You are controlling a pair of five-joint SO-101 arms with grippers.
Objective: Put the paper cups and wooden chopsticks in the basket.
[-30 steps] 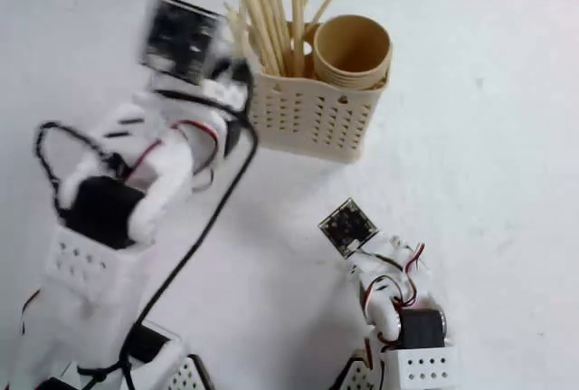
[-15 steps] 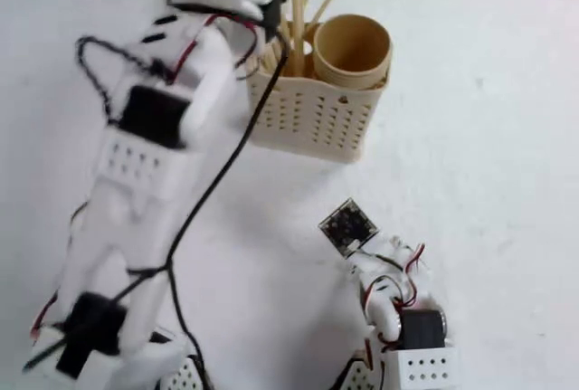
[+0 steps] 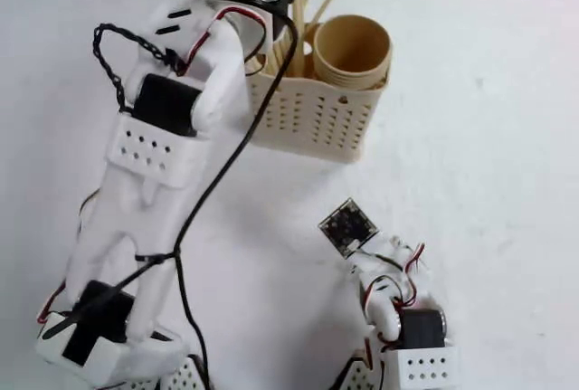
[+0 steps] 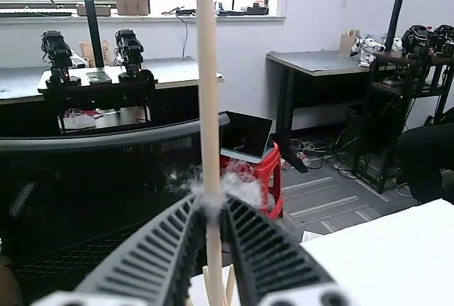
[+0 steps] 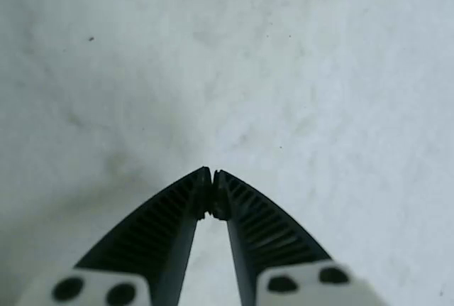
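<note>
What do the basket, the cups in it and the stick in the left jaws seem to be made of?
Basket: probably plastic, cream and matte, with moulded rows of small holes.
Cups: likely paper, tan and dull, with thin stacked rims.
Stick in the left gripper: apparently bare wood, pale, straight, without gloss.

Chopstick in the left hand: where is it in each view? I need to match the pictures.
Left wrist view: the chopstick stands upright mid-picture, pinched in the left hand.
High view: one of the bundle in the basket, beside the left hand at the top edge; which one, cannot tell.
Right wrist view: right hand shut over the white table.
Shared landmark: the white table.
</note>
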